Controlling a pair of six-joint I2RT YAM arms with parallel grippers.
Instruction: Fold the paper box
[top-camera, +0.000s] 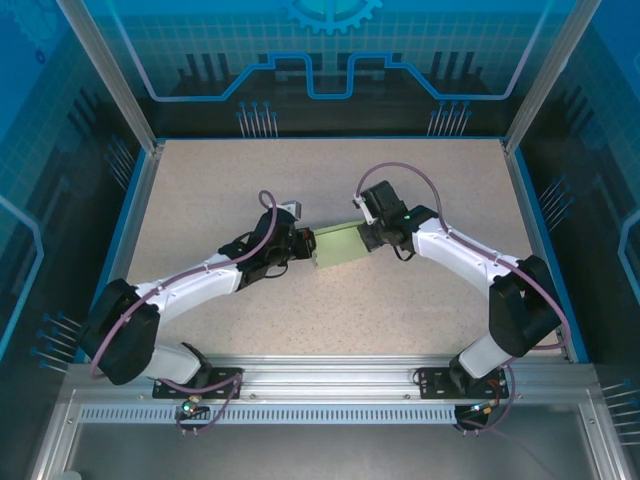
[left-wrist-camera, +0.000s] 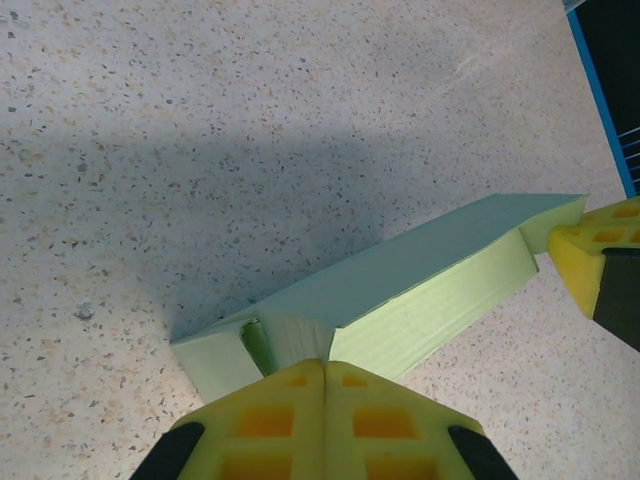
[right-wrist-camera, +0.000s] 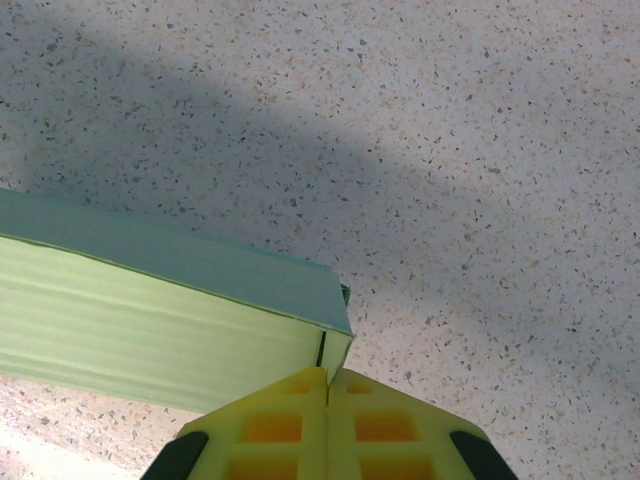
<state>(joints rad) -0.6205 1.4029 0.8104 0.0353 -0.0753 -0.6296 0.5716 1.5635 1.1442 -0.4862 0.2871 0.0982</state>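
The paper box (top-camera: 340, 245) is a small pale mint-green rectangular box held up between my grippers above the middle of the speckled table. My left gripper (top-camera: 310, 247) is shut, and its tips press against the box's left end. In the left wrist view the yellow fingertips (left-wrist-camera: 300, 385) meet against a tucked end flap of the box (left-wrist-camera: 400, 290). My right gripper (top-camera: 366, 233) is shut too, touching the opposite end. In the right wrist view its closed tips sit at the corner of the box (right-wrist-camera: 150, 320), beside a thin slit. The right gripper's yellow finger (left-wrist-camera: 590, 255) also appears at the far end.
The speckled tabletop (top-camera: 220, 190) stretches out on all sides of the box. A blue rim (top-camera: 330, 138) and glass walls enclose it. The table's blue edge (left-wrist-camera: 600, 90) lies beyond the box's far end. An aluminium rail (top-camera: 320, 380) runs along the front by the arm bases.
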